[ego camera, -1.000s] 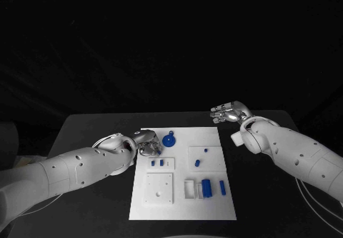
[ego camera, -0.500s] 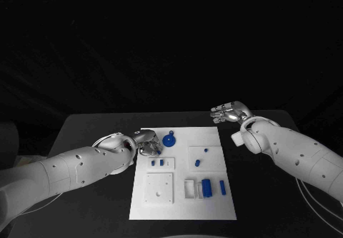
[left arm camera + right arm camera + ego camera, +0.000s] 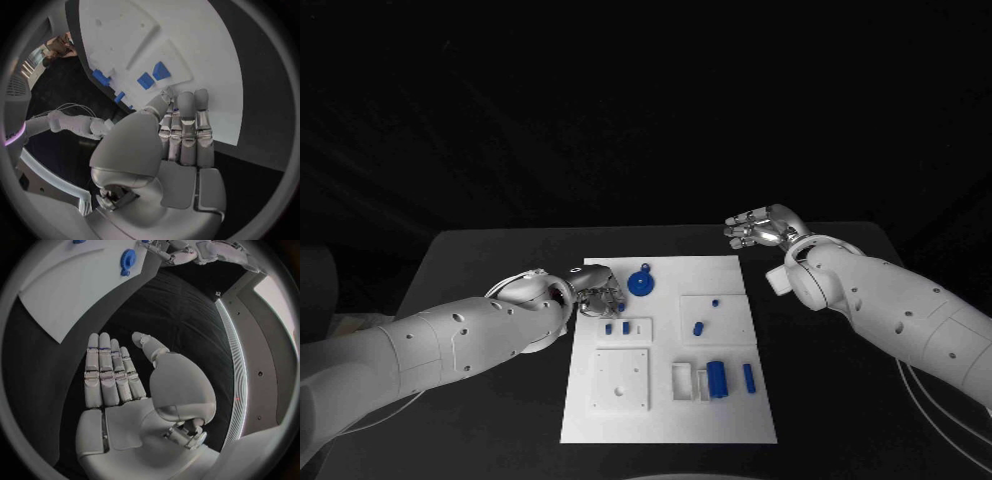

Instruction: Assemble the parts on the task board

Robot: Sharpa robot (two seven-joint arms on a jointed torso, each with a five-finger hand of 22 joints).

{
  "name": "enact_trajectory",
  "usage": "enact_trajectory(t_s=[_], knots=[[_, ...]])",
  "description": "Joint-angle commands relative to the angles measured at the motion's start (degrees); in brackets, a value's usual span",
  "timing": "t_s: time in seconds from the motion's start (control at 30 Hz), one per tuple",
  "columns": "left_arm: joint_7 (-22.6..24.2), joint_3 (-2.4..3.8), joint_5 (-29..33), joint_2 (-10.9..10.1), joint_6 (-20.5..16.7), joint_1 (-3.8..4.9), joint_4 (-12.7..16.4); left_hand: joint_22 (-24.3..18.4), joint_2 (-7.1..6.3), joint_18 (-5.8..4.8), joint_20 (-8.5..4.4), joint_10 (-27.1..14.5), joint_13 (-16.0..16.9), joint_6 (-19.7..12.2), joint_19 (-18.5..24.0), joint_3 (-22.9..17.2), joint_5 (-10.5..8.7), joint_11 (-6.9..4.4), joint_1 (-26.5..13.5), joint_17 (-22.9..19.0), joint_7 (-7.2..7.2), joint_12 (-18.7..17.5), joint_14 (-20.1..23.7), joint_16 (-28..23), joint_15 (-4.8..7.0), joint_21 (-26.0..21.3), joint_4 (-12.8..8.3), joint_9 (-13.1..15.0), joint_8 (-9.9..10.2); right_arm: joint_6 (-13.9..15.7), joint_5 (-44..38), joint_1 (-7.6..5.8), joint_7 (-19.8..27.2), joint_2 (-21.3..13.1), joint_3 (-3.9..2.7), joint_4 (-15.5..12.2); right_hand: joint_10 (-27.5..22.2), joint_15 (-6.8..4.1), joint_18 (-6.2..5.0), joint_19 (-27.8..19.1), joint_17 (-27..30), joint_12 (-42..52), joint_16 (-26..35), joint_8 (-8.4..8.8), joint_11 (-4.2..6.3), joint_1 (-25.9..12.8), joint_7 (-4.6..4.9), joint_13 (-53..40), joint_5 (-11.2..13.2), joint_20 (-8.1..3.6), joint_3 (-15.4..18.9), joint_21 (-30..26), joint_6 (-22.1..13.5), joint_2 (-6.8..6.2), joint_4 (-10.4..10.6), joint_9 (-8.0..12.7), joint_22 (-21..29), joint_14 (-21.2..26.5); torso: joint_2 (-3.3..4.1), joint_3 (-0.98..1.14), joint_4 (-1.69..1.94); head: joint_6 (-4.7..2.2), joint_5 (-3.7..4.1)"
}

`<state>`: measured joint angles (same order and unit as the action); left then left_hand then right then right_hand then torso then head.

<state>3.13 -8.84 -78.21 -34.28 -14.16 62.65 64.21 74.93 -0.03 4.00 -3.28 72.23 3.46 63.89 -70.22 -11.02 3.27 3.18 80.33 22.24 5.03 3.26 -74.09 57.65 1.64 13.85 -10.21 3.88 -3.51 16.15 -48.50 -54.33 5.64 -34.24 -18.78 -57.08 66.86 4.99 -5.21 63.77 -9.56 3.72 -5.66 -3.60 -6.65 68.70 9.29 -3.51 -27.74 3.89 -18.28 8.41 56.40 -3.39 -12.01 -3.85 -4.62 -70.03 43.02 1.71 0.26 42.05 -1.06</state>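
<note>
Left hand, head view: left hand (image 3: 596, 293) hangs over the board's (image 3: 733, 420) far-left part, just beside the gear (image 3: 640, 283); compared with a second ago it has shifted very slightly, fingertips closer to the two small parts (image 3: 609, 327) below it. Whether its fingers hold anything cannot be told from here.
Right hand, head view: right hand (image 3: 762, 228) hovers off the board past its far right corner, fingers loosely spread and nothing in them; unmoved over the last second.
Meaning: the change is tiny, so the step looks like a slow approach or adjustment near the gear, with two blue blocks already seated; most parts still lie loose, such as the cylinder (image 3: 717, 378) far from both hands.
Left wrist view: left hand (image 3: 181, 135) shows fingers straight and side by side, tips at the board's (image 3: 206, 65) edge, a small blue part at the fingertips; two blue blocks (image 3: 153, 76) lie just beyond the fingertips.
Right wrist view: right hand (image 3: 119, 377) is flat and empty over bare table (image 3: 181, 305); the gear (image 3: 127, 261) and board (image 3: 69, 290) lie well ahead.
Room: open table on both sides of the board; the left hand works close to the rim.
</note>
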Motion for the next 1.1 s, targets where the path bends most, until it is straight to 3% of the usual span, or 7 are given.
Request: enact_trajectory(t_s=[0.03,0.4,0.8,0.97,1.1], knots=[[-0.5,-0.08,-0.4,0.0,1.5,-0.13,0.0,1.0,-0.81,0.59,0.37,-0.5,0.0,-1.7,0.0,-0.3,-0.28,-0.1,0.0,-0.1,-0.06,0.2,0.4,0.2,0.13,-0.3,0.0,-0.1,-0.1,-0.6,-0.1,0.04,0.3,0.0,-0.03,0.0,-0.2,0.02,0.32,0.2,0.1,-0.2,0.1,0.0,-0.04,-0.3,-0.01,0.1,-0.2,0.25,0.1,-0.4,0.2,-0.18,0.2,0.0,0.1,0.4,-0.01,-0.01,0.03,0.04,0.01],[-1.0,-0.1,-0.4,0.0,1.2,-0.13,-0.2,1.1,-1.93,0.84,0.55,-1.3,0.0,-5.7,-0.4,-1.5,-0.15,0.25,0.3,-0.4,-0.57,0.3,0.4,0.3,-0.06,-0.7,0.3,-0.2,-0.1,-0.7,-0.1,0.08,0.3,0.0,-0.03,0.1,-0.2,0.02,0.33,0.2,0.1,-0.2,0.0,0.0,-0.04,-0.3,-0.01,0.1,-0.2,0.26,0.2,-0.4,0.2,-0.22,0.2,0.0,0.1,0.4,-0.01,-0.02,0.03,-0.03,-0.08],[-1.2,-0.09,-0.5,-0.5,0.1,-0.13,-0.5,1.2,-2.63,0.96,0.57,-1.4,0.0,-6.1,-0.5,-2.2,-0.14,0.32,0.7,-0.5,-0.57,0.3,0.3,0.4,-0.09,-0.6,0.5,-0.2,-0.1,-0.8,-0.1,0.1,0.2,-0.2,-0.03,0.1,-0.3,0.03,0.32,0.2,0.0,-0.2,0.1,0.0,-0.06,-0.1,-0.01,0.1,-0.2,0.25,0.2,-0.5,0.1,-0.24,0.1,0.0,0.1,0.4,0.01,-0.03,0.01,-0.14,0.03],[-0.8,0.02,-0.4,-1.1,-0.9,-0.12,-1.1,1.2,-2.67,1.0,0.59,-1.4,0.0,-5.9,-0.4,-2.4,-0.09,0.35,0.9,-0.6,-0.47,0.3,0.5,0.3,-0.11,-0.6,0.4,-0.2,-0.2,-2.7,-2.3,0.16,0.1,-0.7,-0.02,-0.3,0.0,-0.09,0.21,0.4,0.0,-0.2,0.0,-0.06,0.03,0.9,-0.16,0.1,0.3,0.05,-0.2,-0.2,1.0,-0.18,-0.9,-0.1,-0.1,0.3,-0.02,-0.03,0.03,-0.41,0.06],[0.4,0.57,3.3,-1.7,-4.2,-0.08,-2.1,1.0,-1.74,0.9,0.78,-1.7,0.0,-4.1,1.1,-3.2,-0.02,0.42,0.8,-1.7,0.37,0.3,2.6,-2.1,-0.31,-1.2,0.8,-0.1,-0.3,-5.7,-5.7,0.38,0.7,-1.9,-0.02,-2.3,2.4,-1.53,-0.22,2.7,-0.4,-0.2,-1.2,-0.32,1.08,3.1,-1.14,0.1,0.8,-1.4,-0.2,2.1,4.5,0.69,-2.6,-0.3,-1.3,-2.5,-0.06,-0.02,-0.01,-0.8,-0.04]])
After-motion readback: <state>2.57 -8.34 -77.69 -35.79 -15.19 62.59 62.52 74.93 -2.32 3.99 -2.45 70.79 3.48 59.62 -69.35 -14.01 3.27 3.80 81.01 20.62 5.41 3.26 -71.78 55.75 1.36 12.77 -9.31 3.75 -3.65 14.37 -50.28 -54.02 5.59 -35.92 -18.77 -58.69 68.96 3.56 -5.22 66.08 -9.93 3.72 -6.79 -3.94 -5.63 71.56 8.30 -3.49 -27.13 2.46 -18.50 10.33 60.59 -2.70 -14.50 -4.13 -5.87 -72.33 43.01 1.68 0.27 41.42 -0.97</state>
